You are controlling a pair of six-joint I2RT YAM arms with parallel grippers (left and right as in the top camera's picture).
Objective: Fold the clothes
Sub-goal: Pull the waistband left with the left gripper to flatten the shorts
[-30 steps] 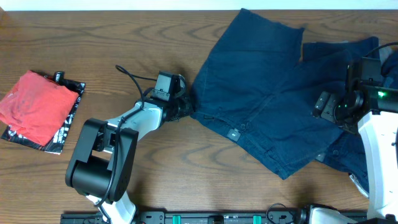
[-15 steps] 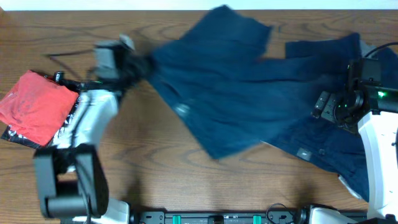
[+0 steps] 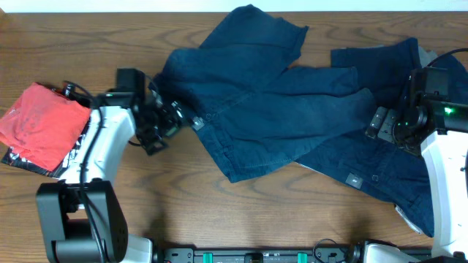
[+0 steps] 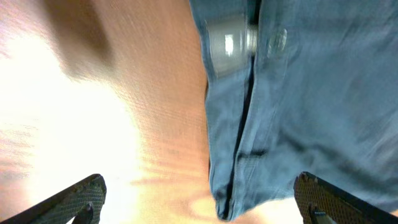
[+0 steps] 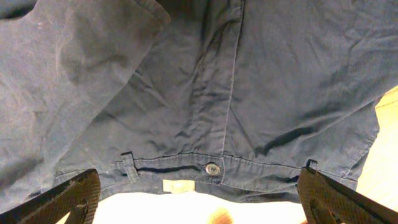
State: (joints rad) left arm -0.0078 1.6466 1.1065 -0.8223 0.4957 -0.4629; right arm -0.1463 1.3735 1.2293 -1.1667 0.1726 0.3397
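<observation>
Two dark navy clothes lie across the table. One pair of shorts (image 3: 256, 95) is spread from the centre toward the left. The other (image 3: 373, 164) lies partly under it at the right, its small pale label (image 3: 354, 179) showing. My left gripper (image 3: 168, 124) stands open at the left edge of the first pair. In the left wrist view the left gripper (image 4: 202, 205) has a seamed corner of the fabric (image 4: 239, 155) lying on the table below its wide-apart fingertips. My right gripper (image 5: 205, 205) is open above the second pair's waistband, near its button (image 5: 212, 168).
A red cloth (image 3: 40, 124) lies on a black-and-white bag at the far left, close to the left arm. Bare wooden table (image 3: 219, 212) stretches along the front edge. The right arm's gripper is over the right-hand garment.
My left gripper dragged the shorts leftward across the table, then opened and let go of them. The fabric now lies spread further left. The right arm has not moved.
</observation>
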